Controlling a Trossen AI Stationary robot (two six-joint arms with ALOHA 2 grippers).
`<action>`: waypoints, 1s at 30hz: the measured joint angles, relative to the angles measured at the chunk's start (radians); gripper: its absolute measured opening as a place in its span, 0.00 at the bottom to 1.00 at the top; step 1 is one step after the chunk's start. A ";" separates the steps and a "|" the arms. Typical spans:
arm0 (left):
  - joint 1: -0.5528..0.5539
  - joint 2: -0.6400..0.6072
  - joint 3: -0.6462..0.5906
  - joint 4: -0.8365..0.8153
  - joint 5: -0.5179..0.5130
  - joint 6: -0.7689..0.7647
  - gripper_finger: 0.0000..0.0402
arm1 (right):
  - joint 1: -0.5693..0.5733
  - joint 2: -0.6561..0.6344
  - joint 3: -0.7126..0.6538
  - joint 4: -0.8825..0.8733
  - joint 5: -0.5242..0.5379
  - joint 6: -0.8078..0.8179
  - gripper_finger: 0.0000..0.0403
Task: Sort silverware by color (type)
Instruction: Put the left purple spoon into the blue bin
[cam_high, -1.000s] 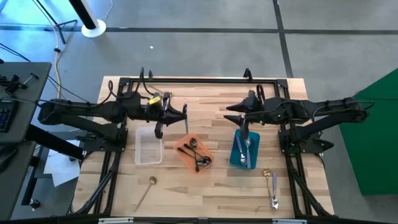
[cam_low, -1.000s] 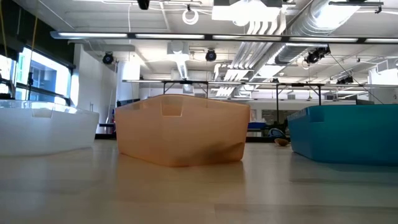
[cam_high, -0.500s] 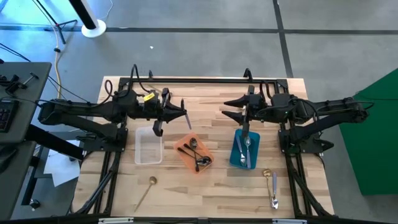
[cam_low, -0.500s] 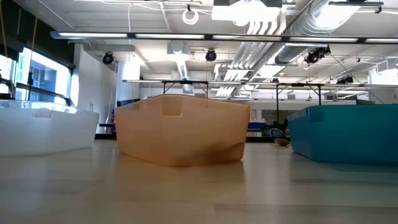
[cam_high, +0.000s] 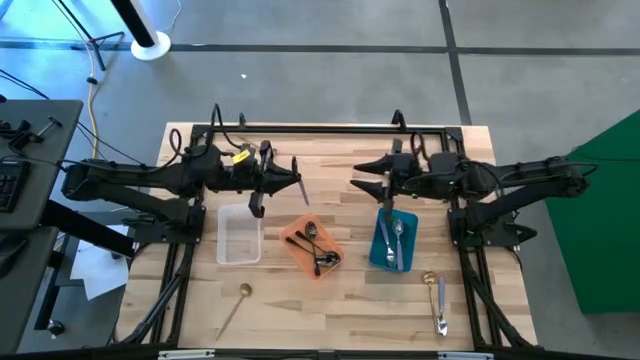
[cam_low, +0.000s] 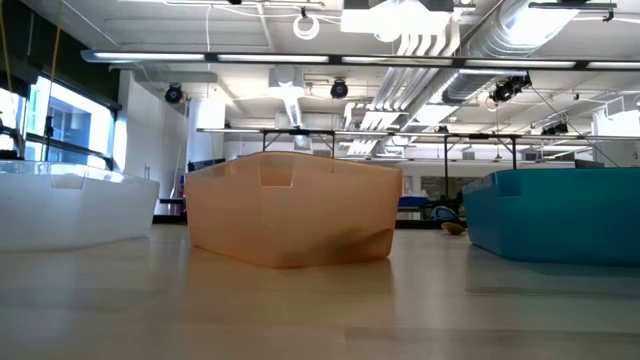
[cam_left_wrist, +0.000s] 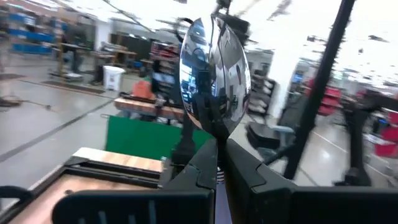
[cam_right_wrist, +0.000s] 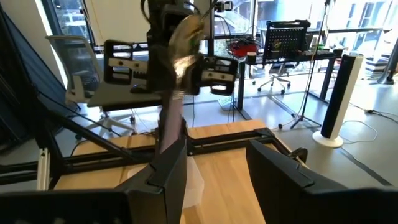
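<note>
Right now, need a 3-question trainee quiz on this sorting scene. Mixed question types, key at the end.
1. True or false: the clear tray holds spoons.
2. The left gripper is shut on what? A) silver spoon B) gold spoon C) nothing
3. Fill in: the right gripper hovers beyond the ___ tray, fingers open.

Key: 1 false; 2 A; 3 blue.
</note>
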 joint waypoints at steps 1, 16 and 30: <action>0.000 0.009 0.000 0.010 -0.014 0.000 0.00 | 0.000 0.025 0.000 0.031 -0.007 -0.010 0.38; 0.007 0.209 0.118 -0.037 -0.138 0.009 0.00 | 0.000 0.258 0.000 0.261 0.087 -0.021 0.38; 0.006 0.207 0.121 -0.029 -0.157 0.021 0.00 | -0.009 0.262 0.000 0.253 0.190 -0.021 0.38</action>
